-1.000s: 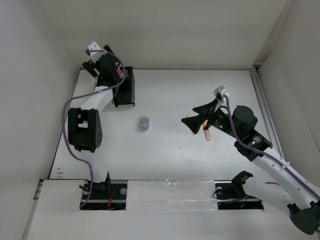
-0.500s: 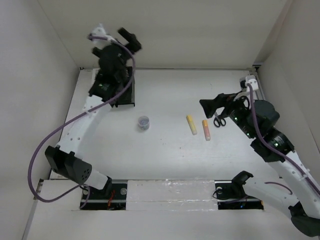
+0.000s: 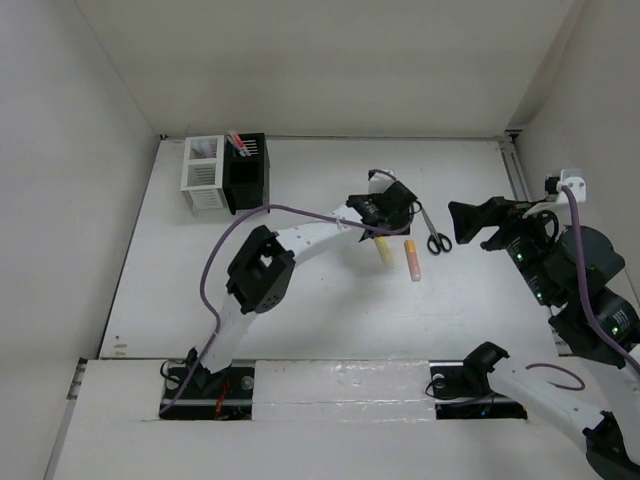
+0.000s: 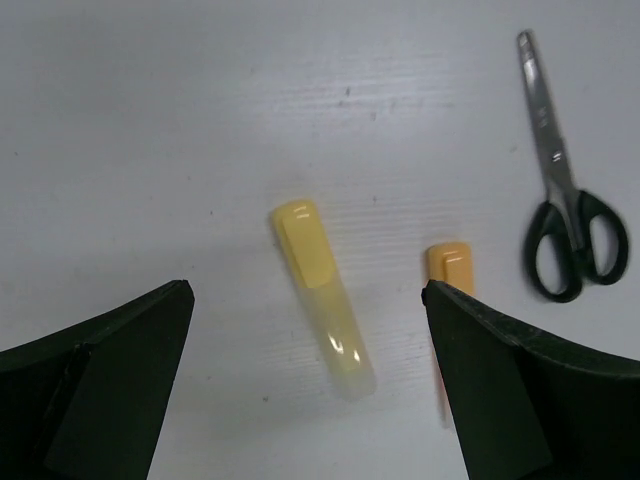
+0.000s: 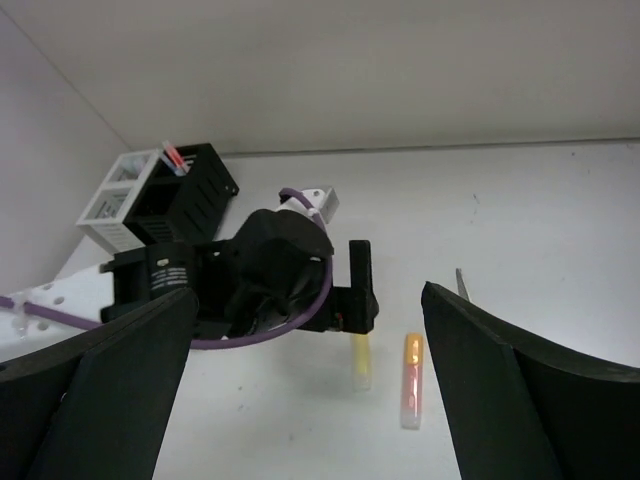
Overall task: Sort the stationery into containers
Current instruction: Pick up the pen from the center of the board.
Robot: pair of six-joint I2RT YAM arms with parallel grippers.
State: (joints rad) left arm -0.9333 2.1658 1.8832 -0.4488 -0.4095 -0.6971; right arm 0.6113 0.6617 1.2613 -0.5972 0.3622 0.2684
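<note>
A yellow marker (image 4: 320, 295) lies on the white table between the wide-apart fingers of my left gripper (image 4: 306, 292), which hovers open just above it (image 3: 388, 225). To its right lie an orange marker (image 4: 450, 265) and black-handled scissors (image 4: 565, 215). From above, the yellow marker (image 3: 383, 250), orange marker (image 3: 412, 260) and scissors (image 3: 433, 232) sit right of centre. The white container (image 3: 203, 175) and black container (image 3: 247, 172) stand joined at the back left. My right gripper (image 3: 468, 225) hangs open and empty to the right of the scissors.
Pink and red pens (image 3: 237, 143) stick up from the black container. The left arm (image 3: 300, 238) stretches across the middle of the table with its purple cable. Walls close in the table at the back and on both sides.
The left arm swung from the containers at the back left over to the yellow marker. The right arm pulled back to the right, away from the markers and scissors.
</note>
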